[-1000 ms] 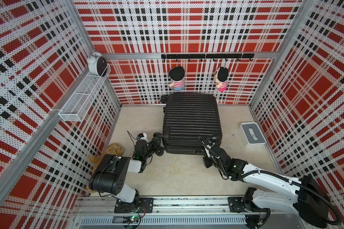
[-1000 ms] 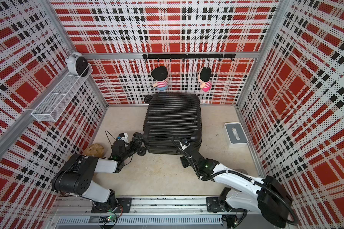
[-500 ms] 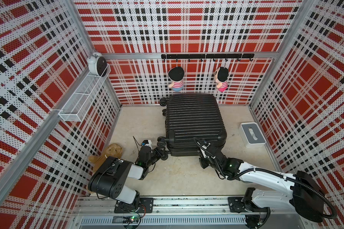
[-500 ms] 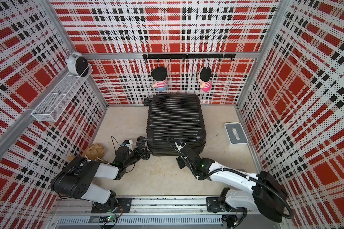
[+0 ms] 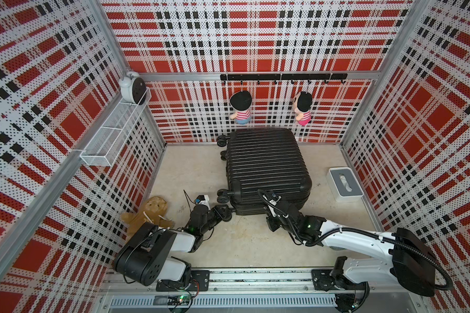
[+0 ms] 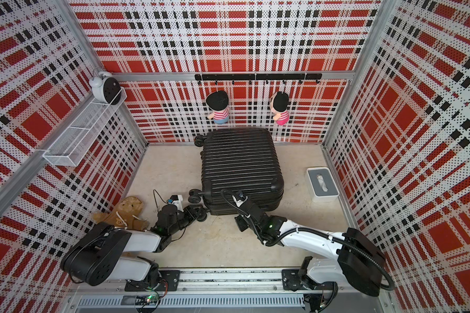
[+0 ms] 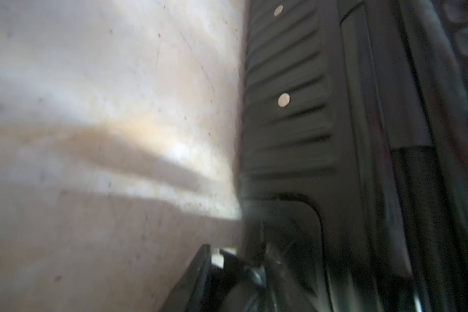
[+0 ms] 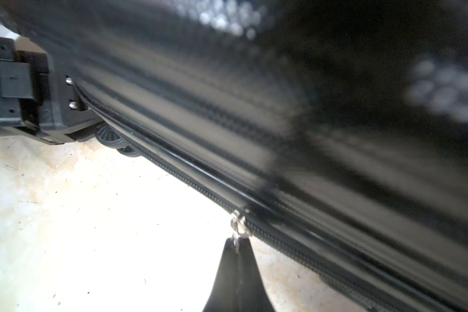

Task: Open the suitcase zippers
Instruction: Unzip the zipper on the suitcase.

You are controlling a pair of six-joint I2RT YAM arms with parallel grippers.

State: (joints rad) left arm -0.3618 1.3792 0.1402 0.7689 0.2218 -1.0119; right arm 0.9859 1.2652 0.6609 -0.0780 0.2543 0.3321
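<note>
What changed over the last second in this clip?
The right gripper, shut on the zipper pull, dragged it leftward along the near side of the suitcase. The case's near end swung rightward and toward the robot, and the left gripper at its wheel corner drew back with it. The tissue box stayed put.

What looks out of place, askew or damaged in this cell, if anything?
A brown plush toy lies crumpled on the floor against the side wall, beside the left arm. The two dolls, by contrast, hang neatly from the hook rail. Nothing looks spilled or damaged.
</note>
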